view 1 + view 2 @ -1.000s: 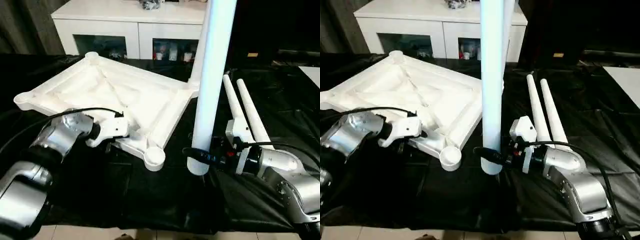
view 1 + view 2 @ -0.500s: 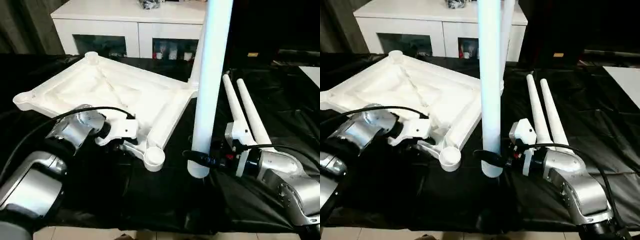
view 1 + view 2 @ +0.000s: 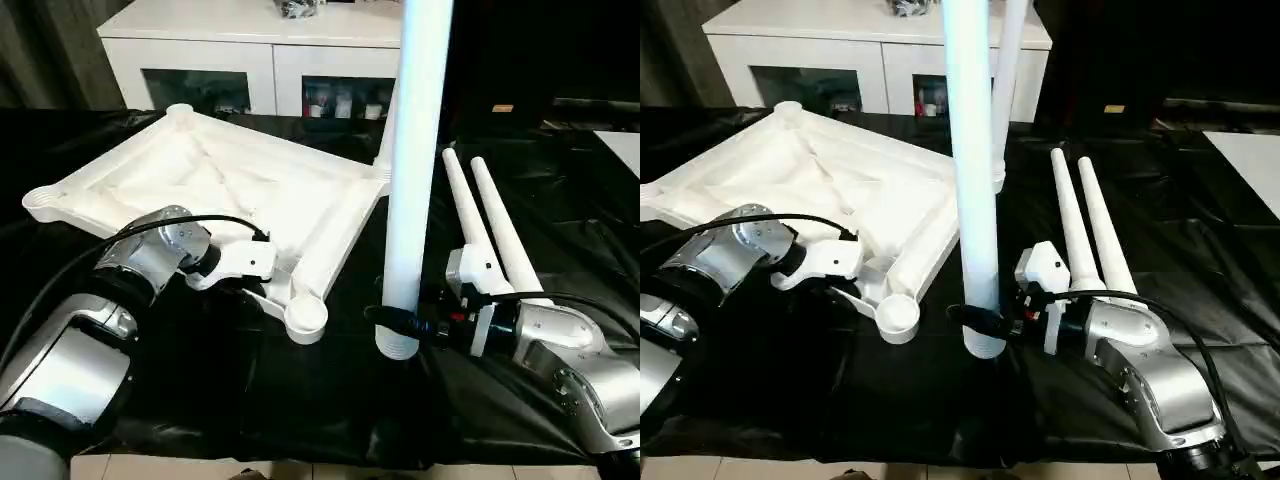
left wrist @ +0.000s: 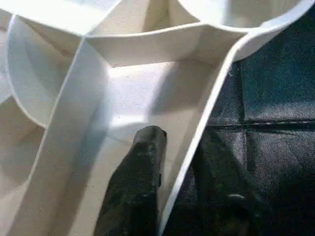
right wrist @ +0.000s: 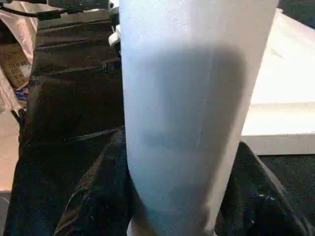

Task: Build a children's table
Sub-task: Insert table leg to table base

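While the right claw (image 3: 985,322) grips a leg (image 3: 973,170) upright just above the black surface (image 3: 300,400), two legs (image 3: 485,225) lie beside it. With one finger (image 4: 140,182) inside the rim and one outside, the left claw (image 3: 262,290) pinches the upturned tabletop (image 3: 215,185).

A white cabinet (image 3: 270,45) stands behind the black-draped table (image 3: 300,400).

A white tube leg (image 5: 192,113) is seen close up, upright and running out past the upper edge of the view. Its surface is shaded grey across the middle. Black fingers (image 5: 115,191) are seen on either side of the leg near its lower part, pressed against it. Beneath and behind them a black, creased cloth (image 5: 69,137) is spread. A flat white board (image 5: 280,103) is seen behind the leg on one side.
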